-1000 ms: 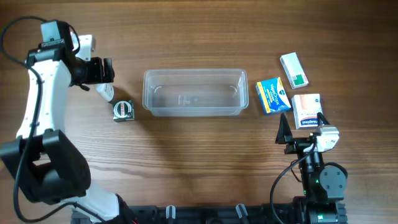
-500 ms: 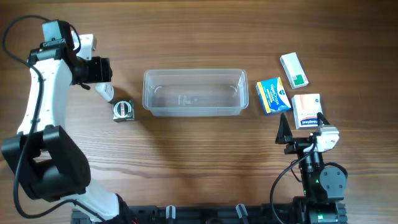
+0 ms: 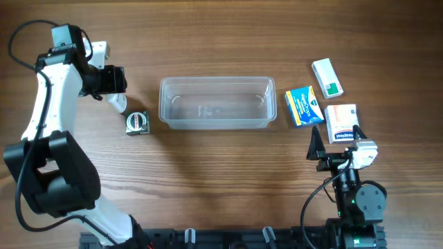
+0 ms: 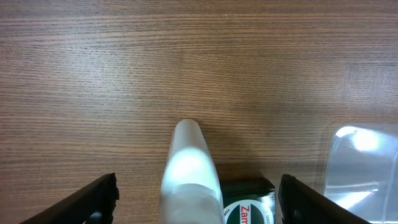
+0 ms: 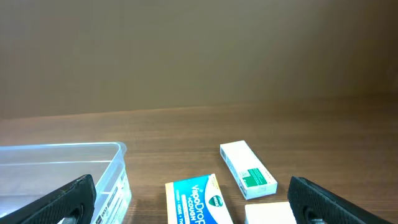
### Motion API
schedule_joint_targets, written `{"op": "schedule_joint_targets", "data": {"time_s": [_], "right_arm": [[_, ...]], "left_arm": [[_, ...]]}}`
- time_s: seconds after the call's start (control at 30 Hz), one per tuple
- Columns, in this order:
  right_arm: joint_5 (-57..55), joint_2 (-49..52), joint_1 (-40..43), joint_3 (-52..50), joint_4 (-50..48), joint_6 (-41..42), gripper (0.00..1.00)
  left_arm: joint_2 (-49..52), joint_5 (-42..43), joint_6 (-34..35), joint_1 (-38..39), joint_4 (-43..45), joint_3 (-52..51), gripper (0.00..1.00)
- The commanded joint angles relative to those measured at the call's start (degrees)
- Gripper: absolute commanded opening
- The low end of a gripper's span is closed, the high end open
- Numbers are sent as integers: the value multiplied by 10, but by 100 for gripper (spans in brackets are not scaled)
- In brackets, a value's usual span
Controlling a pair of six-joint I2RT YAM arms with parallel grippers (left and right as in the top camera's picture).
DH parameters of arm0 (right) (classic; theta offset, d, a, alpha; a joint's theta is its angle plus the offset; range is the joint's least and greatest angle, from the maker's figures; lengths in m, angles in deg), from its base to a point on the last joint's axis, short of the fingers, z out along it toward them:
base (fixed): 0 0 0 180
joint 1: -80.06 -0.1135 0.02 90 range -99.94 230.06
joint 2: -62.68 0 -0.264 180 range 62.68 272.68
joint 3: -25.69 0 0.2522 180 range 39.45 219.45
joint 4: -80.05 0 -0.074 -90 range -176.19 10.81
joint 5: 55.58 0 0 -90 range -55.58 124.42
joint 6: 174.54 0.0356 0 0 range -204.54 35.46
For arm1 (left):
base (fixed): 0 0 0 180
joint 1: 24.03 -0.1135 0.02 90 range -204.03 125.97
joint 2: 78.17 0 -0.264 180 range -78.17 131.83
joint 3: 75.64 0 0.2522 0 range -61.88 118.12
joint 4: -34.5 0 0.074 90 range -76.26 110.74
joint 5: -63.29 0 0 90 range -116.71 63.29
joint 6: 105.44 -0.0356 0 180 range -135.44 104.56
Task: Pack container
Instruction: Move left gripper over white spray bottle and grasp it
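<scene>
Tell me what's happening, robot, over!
Left hand open at the white bottle. Right hand open, holding nothing. Container empty. Nothing blocking it.

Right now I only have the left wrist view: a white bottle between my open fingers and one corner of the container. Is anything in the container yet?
Observer: No. From overhead the container holds nothing.
Operator: What lies on its other side?
Observer: Three boxes lie to its right: a blue box nearest it, a white-and-green box and a white-and-orange box.
Operator: And the other arm?
Observer: The right gripper is open and holds nothing, close to the white-and-orange box.
</scene>
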State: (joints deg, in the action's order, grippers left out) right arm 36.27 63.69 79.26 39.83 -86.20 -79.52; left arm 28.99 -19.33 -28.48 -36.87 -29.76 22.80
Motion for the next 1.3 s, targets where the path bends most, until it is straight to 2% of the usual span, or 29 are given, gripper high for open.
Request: {"op": "schedule_joint_targets", "data": {"time_s": [0.0, 0.13, 0.33, 0.5, 0.63, 0.73, 0.97, 1.1, 1.27], "right_arm": [[-4, -2, 3, -1, -3, -4, 100], [-4, -2, 3, -1, -3, -4, 100], [-4, -2, 3, -1, -3, -4, 100], [-4, -2, 3, -1, -3, -4, 100], [-4, -2, 3, -1, -3, -4, 100], [-4, -2, 3, -1, -3, -4, 100], [-4, -2, 3, -1, -3, -4, 100], [-4, -2, 3, -1, -3, -4, 100], [-4, -2, 3, -1, -3, -4, 100]], "left_arm": [[15, 0, -8, -2, 2, 10, 82], [15, 0, -8, -2, 6, 10, 63], [16, -4, -7, -1, 3, 10, 63], [16, -6, -18, -1, -2, 10, 56], [16, -10, -18, -1, -6, 10, 57], [16, -10, -20, -1, -9, 10, 48], [16, -10, -20, -1, -12, 10, 42], [16, -10, -20, -1, -11, 10, 32], [15, -10, -20, -1, -8, 10, 30]]}}
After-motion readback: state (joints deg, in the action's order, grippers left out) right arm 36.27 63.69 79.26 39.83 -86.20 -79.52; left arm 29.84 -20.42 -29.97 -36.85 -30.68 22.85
